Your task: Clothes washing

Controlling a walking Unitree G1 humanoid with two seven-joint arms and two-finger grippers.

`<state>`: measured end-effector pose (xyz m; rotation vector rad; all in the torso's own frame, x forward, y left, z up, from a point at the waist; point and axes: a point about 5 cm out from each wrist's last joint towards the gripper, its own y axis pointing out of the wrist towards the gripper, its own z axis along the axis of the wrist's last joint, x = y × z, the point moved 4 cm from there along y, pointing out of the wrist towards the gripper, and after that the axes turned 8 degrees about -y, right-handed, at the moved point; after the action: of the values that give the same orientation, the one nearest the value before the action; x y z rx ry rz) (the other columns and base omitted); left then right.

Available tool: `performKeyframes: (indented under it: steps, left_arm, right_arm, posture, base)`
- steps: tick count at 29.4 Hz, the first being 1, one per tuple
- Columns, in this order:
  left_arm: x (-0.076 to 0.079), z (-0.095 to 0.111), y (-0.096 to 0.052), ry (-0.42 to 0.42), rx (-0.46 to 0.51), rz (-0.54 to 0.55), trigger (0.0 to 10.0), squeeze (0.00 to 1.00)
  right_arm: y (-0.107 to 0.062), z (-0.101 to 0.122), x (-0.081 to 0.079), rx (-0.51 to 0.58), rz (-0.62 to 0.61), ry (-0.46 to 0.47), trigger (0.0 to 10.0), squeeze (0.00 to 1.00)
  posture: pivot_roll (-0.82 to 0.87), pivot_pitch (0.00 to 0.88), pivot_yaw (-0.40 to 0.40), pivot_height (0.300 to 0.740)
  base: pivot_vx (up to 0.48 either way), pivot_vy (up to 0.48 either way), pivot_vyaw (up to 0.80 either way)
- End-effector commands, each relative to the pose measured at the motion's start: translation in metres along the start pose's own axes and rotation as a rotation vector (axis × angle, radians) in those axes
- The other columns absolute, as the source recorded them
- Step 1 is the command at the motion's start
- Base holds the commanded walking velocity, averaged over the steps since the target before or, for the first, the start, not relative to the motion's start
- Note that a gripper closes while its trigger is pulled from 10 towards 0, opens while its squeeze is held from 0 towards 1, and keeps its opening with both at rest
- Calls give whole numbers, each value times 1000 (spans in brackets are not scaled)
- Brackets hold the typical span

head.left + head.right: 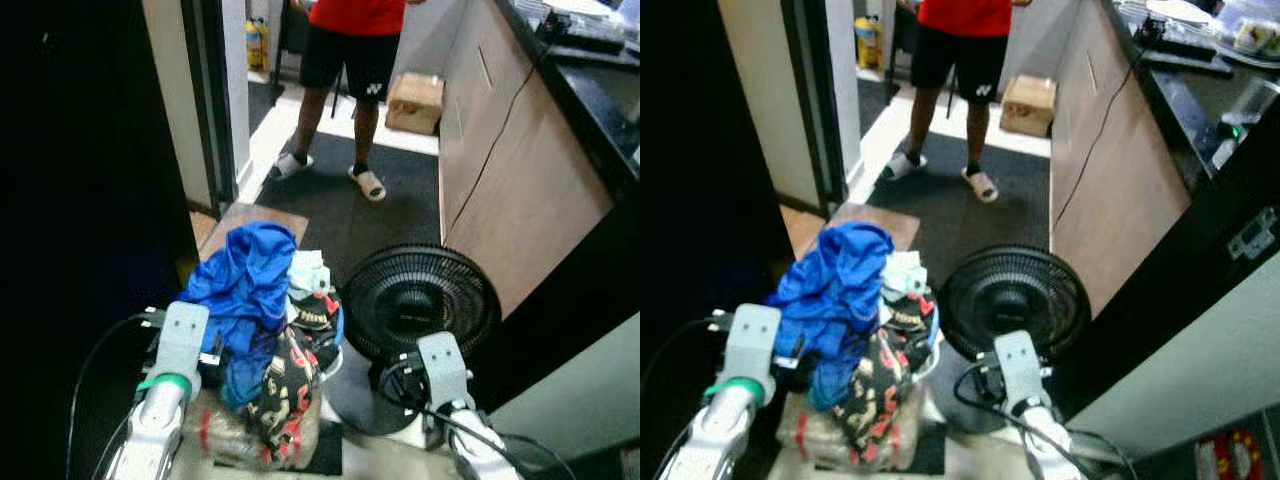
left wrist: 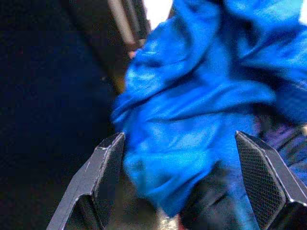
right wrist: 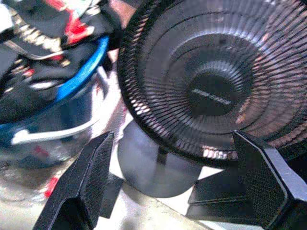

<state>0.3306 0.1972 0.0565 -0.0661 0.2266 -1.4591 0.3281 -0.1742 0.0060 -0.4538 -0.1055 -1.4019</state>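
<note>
Pickup step. Crumpled blue fabric garment (image 1: 243, 280) tops the laundry heap beside black round floor fan (image 1: 420, 300). Left gripper (image 2: 192, 187) gapes wide, empty, just short; next: close in. Right gripper (image 3: 177, 191) wide, empty.

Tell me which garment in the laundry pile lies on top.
The bright blue shiny garment; it drapes over the black patterned red-and-cream cloth and the pale folded piece.
</note>
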Motion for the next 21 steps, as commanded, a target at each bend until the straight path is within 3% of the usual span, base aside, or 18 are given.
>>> performKeyframes:
  steps: [1,14,19,20,21]
  left_arm:
    - [2,-10,-3,-11,-32,-13,10000,0]
    - [17,8,4,-112,7,-61,10000,0]
    - [29,18,5,-57,65,-119,10000,0]
    - [43,30,4,19,139,-182,10000,0]
    - [43,30,4,19,139,-182,10000,0]
  right_arm:
    - [-4,-6,1,-15,-9,14,10000,0]
    - [6,23,8,97,-34,50,10000,0]
    - [8,33,16,132,-70,63,10000,0]
    - [10,45,29,177,-121,78,10000,0]
    - [10,45,29,177,-121,78,10000,0]
  posture:
    - [59,48,-40,740]
    - [56,54,-41,740]
    - [55,55,-39,740]
    - [50,57,-34,740]
    - [50,57,-34,740]
  base:
    - [0,0,0]
    - [0,0,0]
    - [0,0,0]
    - [0,0,0]
    - [0,0,0]
